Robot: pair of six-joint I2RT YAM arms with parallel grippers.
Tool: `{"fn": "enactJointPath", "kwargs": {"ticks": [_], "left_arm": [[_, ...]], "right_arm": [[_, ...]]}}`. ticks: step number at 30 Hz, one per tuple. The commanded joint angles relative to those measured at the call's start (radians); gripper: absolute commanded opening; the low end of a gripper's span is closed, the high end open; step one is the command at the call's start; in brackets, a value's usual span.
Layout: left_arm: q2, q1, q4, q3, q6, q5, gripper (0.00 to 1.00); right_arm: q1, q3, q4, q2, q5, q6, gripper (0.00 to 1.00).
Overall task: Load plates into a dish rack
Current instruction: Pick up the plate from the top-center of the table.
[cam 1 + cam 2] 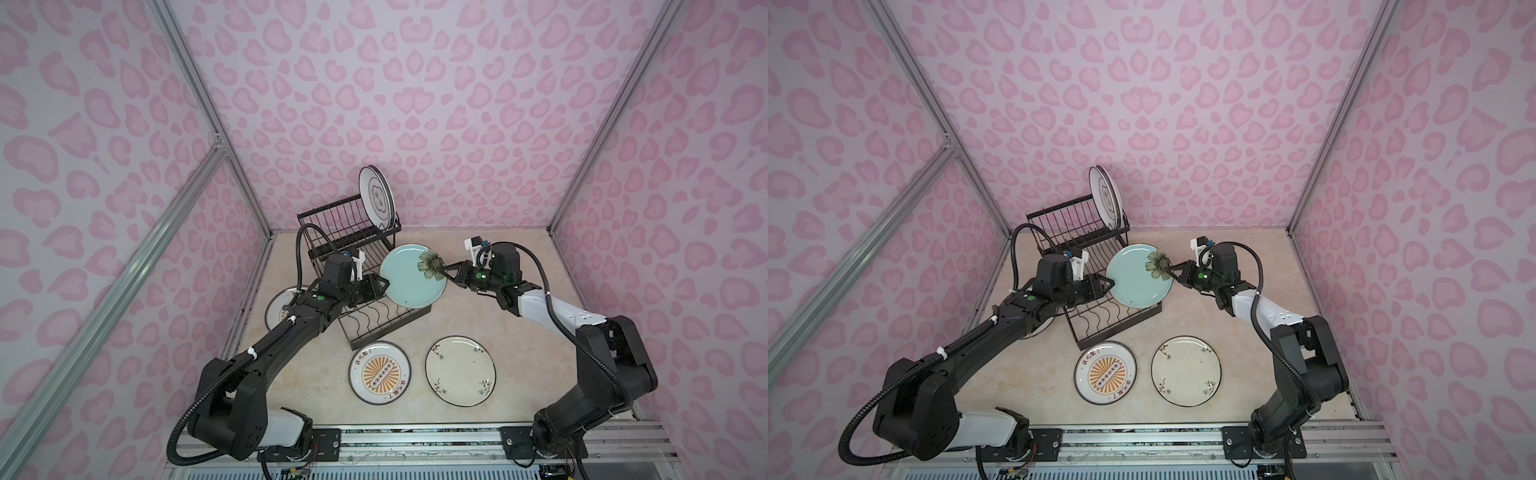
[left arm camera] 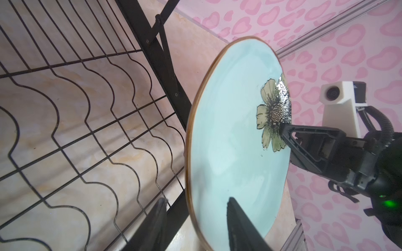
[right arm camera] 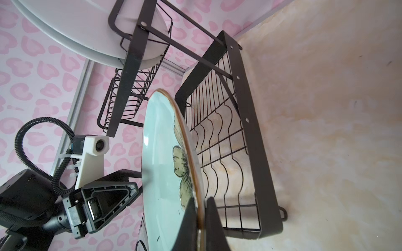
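You can see only a sliver of one plate (image 1: 274, 311) beside the dish rack (image 1: 340, 232); the left arm (image 1: 291, 332) hides the rest.

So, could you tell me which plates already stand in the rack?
The white quatrefoil-emblem plate, upright in the top tier of the dish rack; another stands right behind it.

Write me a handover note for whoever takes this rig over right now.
Right gripper: shut on the blue-green flower plate by its rim, over the lower tray of the dish rack.
Left gripper: open, jaws either side of the opposite rim.
Done: emblem plate and another behind it upright in the upper tier.
Left: slot this plate; then sunburst plate, sprig plate and a half-hidden plate under the left arm, all on the table.
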State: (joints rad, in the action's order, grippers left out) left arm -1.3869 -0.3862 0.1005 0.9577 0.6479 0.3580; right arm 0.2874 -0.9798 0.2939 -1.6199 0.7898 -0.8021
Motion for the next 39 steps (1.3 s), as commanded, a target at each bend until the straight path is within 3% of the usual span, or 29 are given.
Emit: {"fn": "enactJointPath", "kwargs": {"ticks": [1,15,19,25,31,35,39], "left_arm": [[0.008,0.001,-0.039,-0.005,0.007,0.019,0.48],[0.061,0.003,-0.067,-0.022,0.01,0.034,0.43],[0.071,0.003,-0.062,-0.024,0.01,0.033,0.37],[0.074,0.003,-0.058,-0.025,0.008,0.032,0.15],[0.077,0.003,-0.064,-0.024,0.014,0.038,0.04],[0.084,0.003,-0.066,-0.022,0.018,0.045,0.04],[0.097,0.003,-0.068,-0.017,0.031,0.061,0.04]], "right_arm": [[0.015,-0.013,0.129,-0.007,0.054,-0.046,0.0],[0.061,-0.01,0.252,-0.043,0.087,-0.133,0.0],[0.067,-0.012,0.252,-0.056,0.088,-0.131,0.0],[0.075,-0.021,0.218,-0.055,0.082,-0.101,0.0],[0.086,-0.042,0.143,-0.042,0.069,-0.049,0.0],[0.086,-0.045,0.139,-0.034,0.063,-0.048,0.0],[0.087,-0.043,0.149,-0.025,0.059,-0.056,0.15]]}}
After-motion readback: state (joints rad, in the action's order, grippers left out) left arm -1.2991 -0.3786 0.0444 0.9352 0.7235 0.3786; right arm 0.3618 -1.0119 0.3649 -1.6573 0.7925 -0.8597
